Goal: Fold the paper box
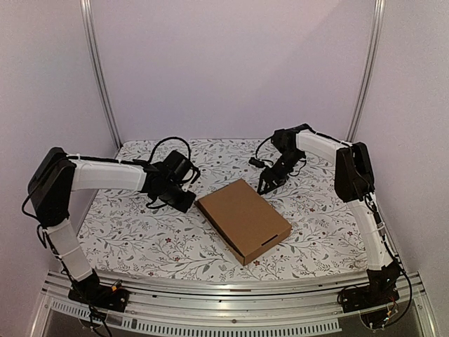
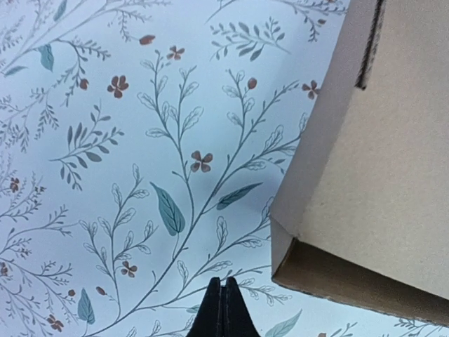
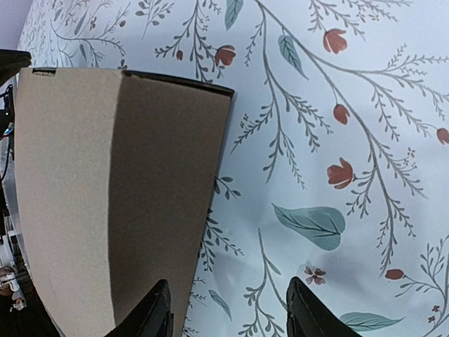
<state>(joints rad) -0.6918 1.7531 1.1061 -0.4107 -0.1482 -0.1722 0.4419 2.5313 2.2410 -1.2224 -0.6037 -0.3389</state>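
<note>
Plain brown paper box lies closed on the floral table. Left tool, at its ten o'clock, is pinched together; right tool, at one o'clock, stands apart.

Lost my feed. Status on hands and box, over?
Left hand shut, empty, beside paper box. Right hand open, empty, at its far corner. Box closed, lying flat. Nothing in the way.
</note>
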